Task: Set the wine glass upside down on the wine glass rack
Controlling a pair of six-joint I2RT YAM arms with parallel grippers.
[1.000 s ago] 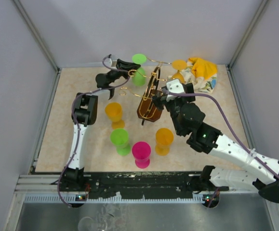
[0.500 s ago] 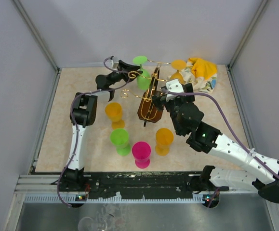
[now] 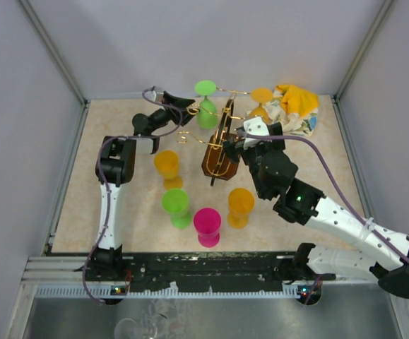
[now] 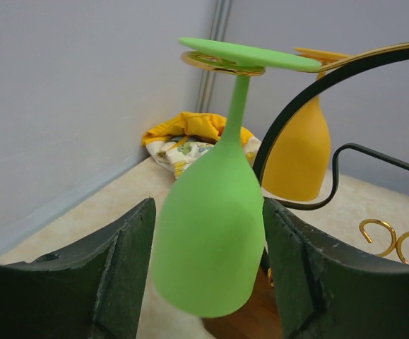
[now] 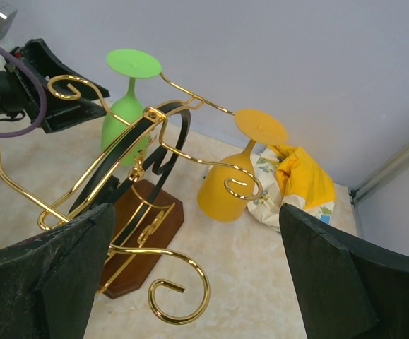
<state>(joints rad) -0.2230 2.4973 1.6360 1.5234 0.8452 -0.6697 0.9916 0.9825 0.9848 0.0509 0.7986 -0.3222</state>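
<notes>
A green wine glass (image 3: 205, 107) hangs upside down by its foot from a gold arm of the wine glass rack (image 3: 222, 134). My left gripper (image 3: 187, 107) is open just left of it. In the left wrist view the green wine glass's bowl (image 4: 208, 247) sits between the dark fingers (image 4: 119, 268) with thin gaps on both sides, and the left gripper (image 4: 208, 215) does not clamp it. An orange glass (image 3: 262, 100) hangs on the rack's far side. My right gripper (image 3: 234, 145) stands wide open beside the rack's brown base (image 5: 144, 212), holding nothing.
Several glasses stand upright on the table in front of the rack: orange (image 3: 167, 166), green (image 3: 176, 205), pink (image 3: 207, 224), orange (image 3: 240, 205). A yellow patterned cloth (image 3: 296, 106) lies in the back right corner. Curled gold rack arms (image 5: 179, 304) reach between the right fingers.
The left gripper's jaws have opened off the green glass and the arm has drawn back a little to the left. The glass now hangs on the rack arm. The right arm is unchanged.
</notes>
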